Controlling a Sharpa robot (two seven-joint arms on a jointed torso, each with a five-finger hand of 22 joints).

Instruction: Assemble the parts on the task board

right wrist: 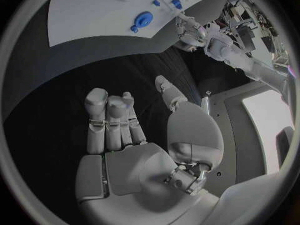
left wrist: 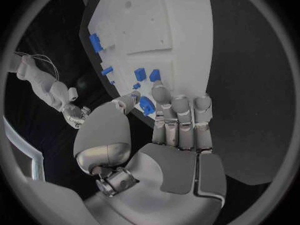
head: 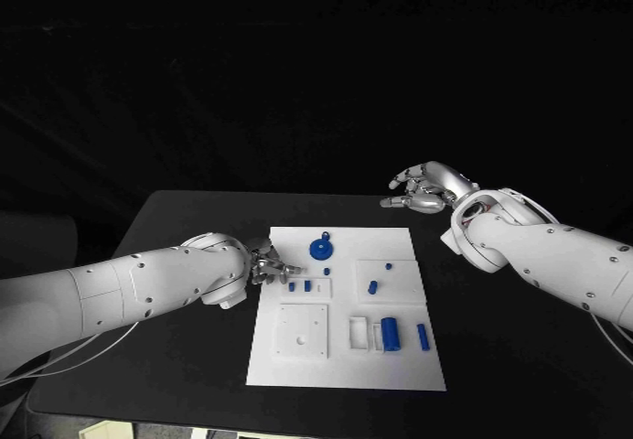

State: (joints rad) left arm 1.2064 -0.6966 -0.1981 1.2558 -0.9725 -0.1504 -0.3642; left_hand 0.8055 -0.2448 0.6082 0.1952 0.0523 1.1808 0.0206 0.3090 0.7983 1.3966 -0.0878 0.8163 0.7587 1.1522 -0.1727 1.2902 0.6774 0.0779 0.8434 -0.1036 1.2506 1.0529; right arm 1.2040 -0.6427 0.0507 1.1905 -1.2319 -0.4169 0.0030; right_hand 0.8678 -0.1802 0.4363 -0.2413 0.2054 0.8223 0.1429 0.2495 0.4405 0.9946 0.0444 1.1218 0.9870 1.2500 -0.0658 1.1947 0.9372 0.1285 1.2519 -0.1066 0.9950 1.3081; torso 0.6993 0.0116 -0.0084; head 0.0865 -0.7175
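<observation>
White task board (head: 346,366) sits mid-frame on the black table (head: 172,219), blue parts (head: 390,333) scattered across it, a round blue part (head: 321,247) near its top edge. Left hand (head: 271,268) at the board's left edge holds nothing. Right hand (head: 424,187) hovers upper right, off the board, fingers loosely curled, holding nothing.

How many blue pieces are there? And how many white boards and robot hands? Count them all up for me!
Blue parts lying on the board: 8
White task board: 1
Silver hands, left and right hand: 2
Total: 11
</observation>
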